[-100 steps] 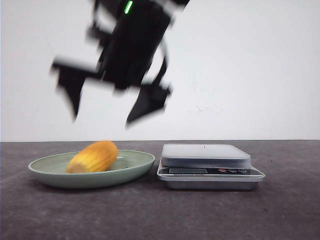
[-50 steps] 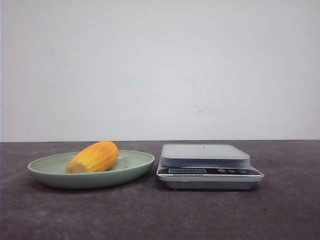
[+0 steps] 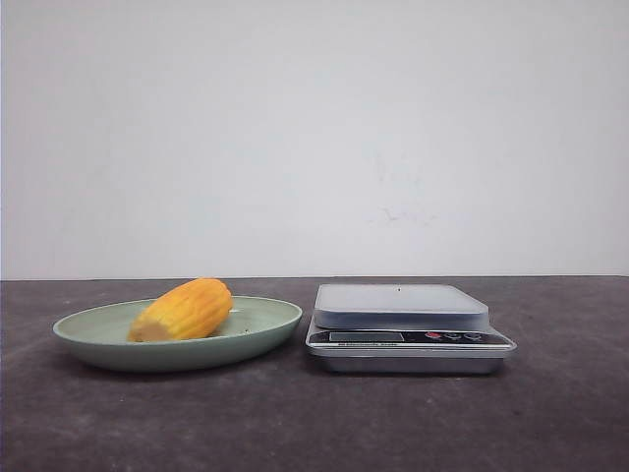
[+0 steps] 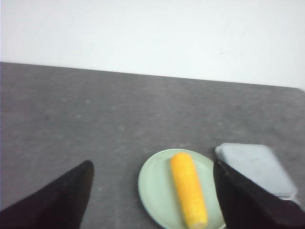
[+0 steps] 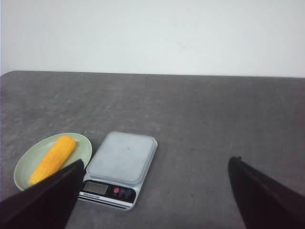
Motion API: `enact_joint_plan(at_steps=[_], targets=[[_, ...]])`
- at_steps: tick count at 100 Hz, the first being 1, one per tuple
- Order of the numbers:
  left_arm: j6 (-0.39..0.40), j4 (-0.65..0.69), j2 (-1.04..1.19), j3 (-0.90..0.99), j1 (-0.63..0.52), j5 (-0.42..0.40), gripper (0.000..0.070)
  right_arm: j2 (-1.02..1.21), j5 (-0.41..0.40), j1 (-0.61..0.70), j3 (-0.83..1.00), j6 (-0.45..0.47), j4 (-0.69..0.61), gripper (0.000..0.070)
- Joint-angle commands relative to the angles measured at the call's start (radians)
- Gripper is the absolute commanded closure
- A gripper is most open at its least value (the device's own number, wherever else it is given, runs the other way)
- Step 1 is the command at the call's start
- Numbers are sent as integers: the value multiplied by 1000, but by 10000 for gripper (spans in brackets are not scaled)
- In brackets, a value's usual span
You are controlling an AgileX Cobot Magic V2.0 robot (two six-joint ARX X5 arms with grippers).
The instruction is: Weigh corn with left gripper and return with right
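Observation:
The yellow-orange corn (image 3: 185,309) lies on its side in a pale green plate (image 3: 265,329) at the left of the table; it also shows in the left wrist view (image 4: 189,189) and the right wrist view (image 5: 52,159). A silver kitchen scale (image 3: 403,307) stands right of the plate, its platform bare. My left gripper (image 4: 152,167) is open and empty, high above the table. My right gripper (image 5: 155,164) is open and empty, high above the table beside the scale (image 5: 121,160). Neither gripper shows in the front view.
The dark grey table (image 3: 550,413) runs back to a plain white wall. The scale's display and buttons (image 5: 106,190) face the front edge. The plate (image 4: 157,191) and the scale (image 4: 259,167) stand close together.
Earlier a blurred black gripper hung above the plate in the front view. It has left that view. The corn, plate and scale are where they were.

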Motion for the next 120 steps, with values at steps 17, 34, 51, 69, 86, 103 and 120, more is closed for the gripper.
enact_joint_plan(at_steps=[17, 34, 51, 69, 86, 103, 120], targets=[[32, 61, 1, -61, -10, 2, 430, -90, -10, 4, -234, 19, 140, 293], [42, 114, 1, -108, -10, 2, 692, -88, -7, 5, -358, 45, 282, 685], [56, 162, 2, -111, -10, 2, 691, -88, -9, 5, -380, 68, 346, 688], [52, 176, 2, -110, -9, 2, 672, -89, -9, 5, -380, 75, 342, 688], [53, 177, 2, -110, -9, 1, 672, -89, -7, 5, -380, 75, 342, 688], [53, 177, 2, -110, -9, 1, 672, -89, -7, 5, -380, 75, 342, 688], [53, 177, 2, -110, -9, 2, 672, -89, -7, 5, -380, 75, 342, 688]])
